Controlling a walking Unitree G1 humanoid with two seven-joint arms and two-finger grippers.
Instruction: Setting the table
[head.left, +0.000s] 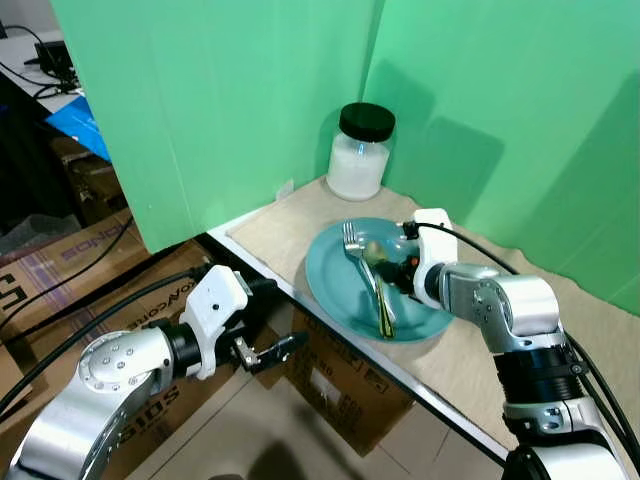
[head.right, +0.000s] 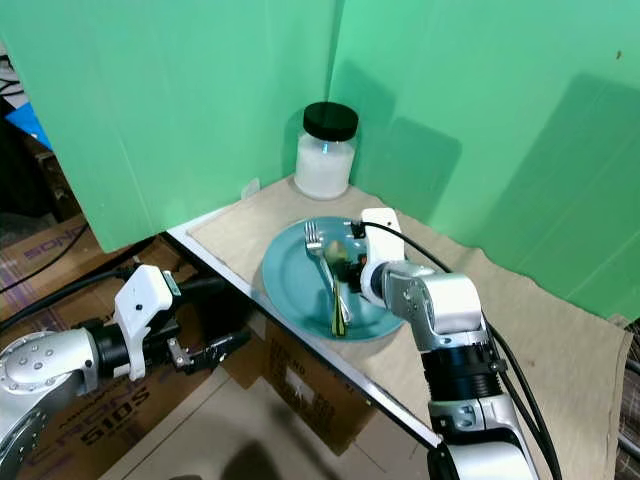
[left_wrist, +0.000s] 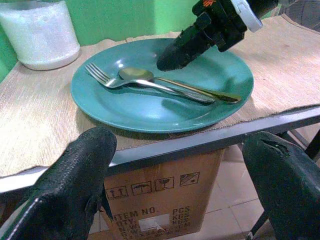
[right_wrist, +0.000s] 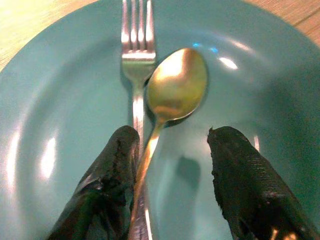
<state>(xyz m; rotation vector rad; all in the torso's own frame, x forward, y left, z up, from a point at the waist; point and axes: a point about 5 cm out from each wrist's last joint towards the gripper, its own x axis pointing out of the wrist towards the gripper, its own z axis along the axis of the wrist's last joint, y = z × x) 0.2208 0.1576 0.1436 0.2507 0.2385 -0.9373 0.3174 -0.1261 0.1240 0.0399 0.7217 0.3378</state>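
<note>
Spoon (head.left: 372, 262) and fork (head.left: 356, 250) lay side by side on the teal plate (head.left: 330, 290), which sat on the cloth-covered surface (head.left: 470, 350) at about 5 o'clock from the white jar (head.left: 358, 152). In the left eye view the right gripper (head.left: 400, 268) reached over the plate from 3 o'clock, low above the cutlery, while the left gripper (head.left: 280, 350) hung out past the surface edge at 8 o'clock from the plate, beside a cardboard box (head.left: 345, 385).

From the left wrist view, the left fingers (left_wrist: 75, 170) stood wide apart, holding nothing, facing the plate rim.

From the right wrist view, the right fingers (right_wrist: 110, 170) were apart and straddled the spoon's handle; the bowl lay at 12 o'clock beyond the tips, and one finger looked to overlap the fork's neck.

Both pieces appeared to be thin, stiff, smooth metal, light but likely to slip on the glazed plate. The narrow spoon handle just behind the bowl seemed the best hold, though closing there risked catching the fork too.
</note>
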